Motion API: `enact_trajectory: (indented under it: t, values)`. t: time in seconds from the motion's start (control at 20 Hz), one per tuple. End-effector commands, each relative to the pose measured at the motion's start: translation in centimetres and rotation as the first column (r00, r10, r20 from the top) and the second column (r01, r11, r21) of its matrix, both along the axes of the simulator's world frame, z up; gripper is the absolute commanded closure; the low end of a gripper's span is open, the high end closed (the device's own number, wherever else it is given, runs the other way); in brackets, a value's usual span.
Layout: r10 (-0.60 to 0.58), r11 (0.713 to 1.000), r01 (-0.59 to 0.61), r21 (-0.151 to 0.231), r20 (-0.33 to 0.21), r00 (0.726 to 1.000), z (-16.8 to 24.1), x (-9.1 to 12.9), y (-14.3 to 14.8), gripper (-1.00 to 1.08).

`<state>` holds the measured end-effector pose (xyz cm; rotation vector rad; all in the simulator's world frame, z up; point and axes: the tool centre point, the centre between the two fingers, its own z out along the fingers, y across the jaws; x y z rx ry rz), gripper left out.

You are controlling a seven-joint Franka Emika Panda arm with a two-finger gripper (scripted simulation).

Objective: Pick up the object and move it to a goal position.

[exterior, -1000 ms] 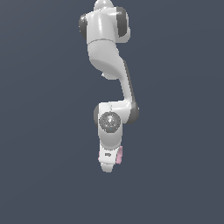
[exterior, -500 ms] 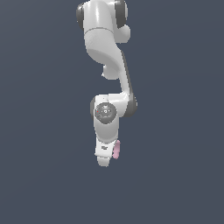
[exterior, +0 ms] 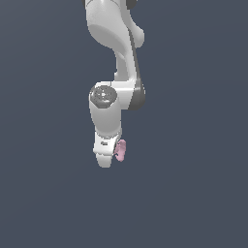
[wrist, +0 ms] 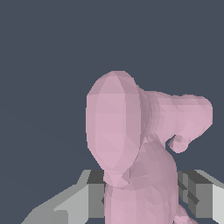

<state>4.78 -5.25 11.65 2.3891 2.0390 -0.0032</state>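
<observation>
The object (exterior: 120,150) is a small pale pink lumpy piece, peeking out on the exterior view's right side of my white gripper (exterior: 107,157). In the wrist view the object (wrist: 135,144) fills the middle of the picture, wedged between the two grey fingers (wrist: 87,197), which are shut on its lower part. The arm hangs down from above and the gripper hovers in mid-air against a plain dark background. Most of the object is hidden behind the hand in the exterior view.
A uniform dark grey-blue background surrounds the arm (exterior: 114,58) in both views. No table, container, marker or other item shows.
The arm and gripper, with the pink object in it, have shifted toward the exterior view's left and slightly upward over the last second. The grip is unchanged.
</observation>
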Motion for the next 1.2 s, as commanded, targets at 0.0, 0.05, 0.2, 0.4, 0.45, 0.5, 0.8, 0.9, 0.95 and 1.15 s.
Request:
enact_trajectory:
  t: [0.0,0.05,0.2,0.4,0.45,0.5,0.8,0.9,0.95,1.15]
  values:
    - [0.000,1.000,0.000,-0.001,0.000,1.000,2.1,-1.2,-1.0,1.08]
    - [0.000,1.000,0.000,-0.001,0.000,1.000,2.9,-1.7,-1.4,1.08]
    - [0.000,1.000,0.000,-0.001,0.000,1.000,5.4,-3.1,-2.7,1.08]
    - [0.000,1.000,0.000,0.000,0.001,1.000,8.5,-4.8,-4.1,1.08]
    - [0.000,1.000,0.000,0.000,0.001,1.000,9.2,-5.1,-4.5,1.08]
    - [0.000,1.000,0.000,0.000,0.001,1.000,9.8,-5.5,-4.8,1.08]
    - [0.000,1.000,0.000,0.002,0.001,1.000,12.8,-7.0,-6.2,1.08]
    - [0.000,1.000,0.000,0.002,0.001,1.000,13.5,-7.3,-6.5,1.08]
    - [0.000,1.000,0.000,0.002,0.001,1.000,13.7,-7.4,-6.7,1.08]
    - [0.000,1.000,0.000,0.002,0.001,1.000,14.2,-7.5,-6.9,1.08]
